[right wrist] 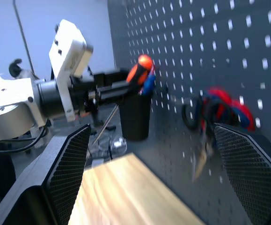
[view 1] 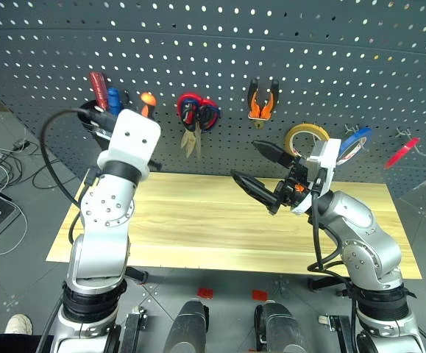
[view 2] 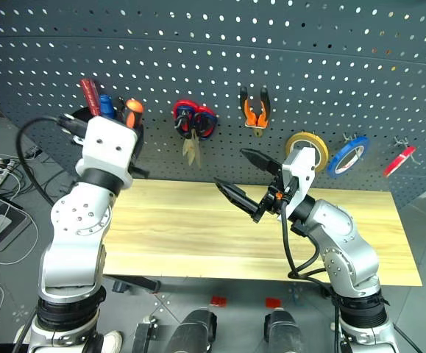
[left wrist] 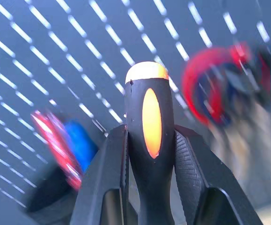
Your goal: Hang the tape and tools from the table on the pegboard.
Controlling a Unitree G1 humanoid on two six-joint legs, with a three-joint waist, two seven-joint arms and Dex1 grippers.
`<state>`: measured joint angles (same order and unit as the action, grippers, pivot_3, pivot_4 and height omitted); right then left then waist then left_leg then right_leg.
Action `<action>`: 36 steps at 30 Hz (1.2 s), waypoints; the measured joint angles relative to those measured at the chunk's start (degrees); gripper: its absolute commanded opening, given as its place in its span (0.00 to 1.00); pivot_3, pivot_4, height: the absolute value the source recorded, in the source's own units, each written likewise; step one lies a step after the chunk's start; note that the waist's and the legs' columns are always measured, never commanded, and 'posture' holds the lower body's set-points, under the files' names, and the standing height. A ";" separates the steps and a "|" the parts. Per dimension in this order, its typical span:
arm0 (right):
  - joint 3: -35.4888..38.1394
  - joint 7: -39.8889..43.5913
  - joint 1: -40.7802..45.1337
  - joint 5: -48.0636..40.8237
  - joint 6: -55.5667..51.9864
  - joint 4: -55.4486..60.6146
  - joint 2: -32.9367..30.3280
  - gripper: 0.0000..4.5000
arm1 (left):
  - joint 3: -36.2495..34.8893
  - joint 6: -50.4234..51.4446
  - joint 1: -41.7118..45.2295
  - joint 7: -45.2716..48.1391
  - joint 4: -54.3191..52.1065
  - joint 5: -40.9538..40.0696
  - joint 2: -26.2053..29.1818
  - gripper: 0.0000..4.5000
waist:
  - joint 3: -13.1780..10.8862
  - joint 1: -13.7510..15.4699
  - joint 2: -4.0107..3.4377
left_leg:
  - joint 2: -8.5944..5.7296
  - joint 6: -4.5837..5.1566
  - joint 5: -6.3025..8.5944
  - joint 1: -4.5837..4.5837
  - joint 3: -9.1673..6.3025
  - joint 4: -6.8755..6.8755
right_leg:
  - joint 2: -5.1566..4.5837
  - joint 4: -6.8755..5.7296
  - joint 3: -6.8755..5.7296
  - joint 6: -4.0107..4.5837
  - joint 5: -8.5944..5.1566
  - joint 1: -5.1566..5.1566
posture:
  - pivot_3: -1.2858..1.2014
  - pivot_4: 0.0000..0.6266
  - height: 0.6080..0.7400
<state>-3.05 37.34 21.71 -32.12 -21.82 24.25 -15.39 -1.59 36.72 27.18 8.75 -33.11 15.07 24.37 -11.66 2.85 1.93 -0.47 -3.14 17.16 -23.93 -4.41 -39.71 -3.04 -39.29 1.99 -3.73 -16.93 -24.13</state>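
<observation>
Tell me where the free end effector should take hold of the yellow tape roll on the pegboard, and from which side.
Grip the yellow tape roll across its lower band, probably coming from below and in front. It hangs flat against the pegboard from a hook through its top, so the lower arc is free. The right end effector is open just below it.

The left gripper point(left wrist: 149, 154) and the shaft of the orange-and-black screwdriver point(left wrist: 150, 122) it clamps sit behind the white wrist housing from the head views; only the handle tip peeks out. In the left wrist view, the red and blue screwdrivers point(left wrist: 67, 145) and the hanging scissors point(left wrist: 219, 89) smear into coloured blurs. The black holder cup point(view 1: 95, 118) is mostly covered by the arm. The tape point(view 1: 402, 153) at the far right looks like a thin red sliver, its ring shape unreadable.
</observation>
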 measured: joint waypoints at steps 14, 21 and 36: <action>-1.35 -2.14 4.24 0.33 1.34 -1.97 4.56 1.00 | -5.00 -14.87 19.75 -5.74 25.20 -1.01 1.06 0.22 | 3.43 0.92 0.04 | -0.07 0.00 0.00 0.12 0.08 -0.05 | 0.03 -0.05 0.06 0.00 0.00 0.07 | 0.58 0.12 1.00; -1.53 -3.51 4.20 1.77 1.31 -1.94 4.12 1.00 | -5.11 -20.08 21.93 -6.00 34.55 -2.70 0.81 0.22 | 3.69 0.09 0.02 | -0.10 0.01 0.00 0.16 0.09 -0.10 | 0.03 -0.23 0.08 0.00 0.00 0.05 | 0.57 0.14 1.00; -1.50 -4.20 4.20 3.88 1.30 -2.16 2.94 1.00 | -7.46 -23.00 17.74 -9.50 42.32 -6.06 -0.71 0.22 | 3.70 -1.69 0.02 | -0.14 0.02 0.01 0.24 -0.04 -0.11 | -0.02 -0.60 0.06 0.00 0.00 0.01 | 0.56 0.18 1.00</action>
<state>-4.55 33.14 25.91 -28.24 -20.52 22.08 -12.44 -9.05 13.72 44.93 -0.75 9.21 9.01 23.66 -7.97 1.16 1.94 -0.62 -3.12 17.17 -23.69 -4.45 -39.81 -3.06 -39.89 2.05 -3.73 -16.93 -24.12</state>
